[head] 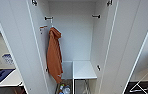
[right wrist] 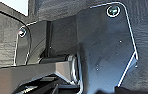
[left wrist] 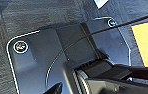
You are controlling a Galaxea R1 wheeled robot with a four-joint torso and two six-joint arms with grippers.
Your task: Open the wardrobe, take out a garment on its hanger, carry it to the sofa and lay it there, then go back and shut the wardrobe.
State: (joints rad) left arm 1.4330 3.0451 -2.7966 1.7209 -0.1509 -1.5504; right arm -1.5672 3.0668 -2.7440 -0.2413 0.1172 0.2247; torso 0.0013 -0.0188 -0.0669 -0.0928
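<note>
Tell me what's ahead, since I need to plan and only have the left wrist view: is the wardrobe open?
Observer: Yes, the wardrobe stands open, with its doors swung wide.
Operator: Anything hanging inside?
Observer: A long orange garment hangs at the left of the interior.
Operator: And lower down?
Observer: A white shelf, with what look like bottles at the bottom below it.
</note>
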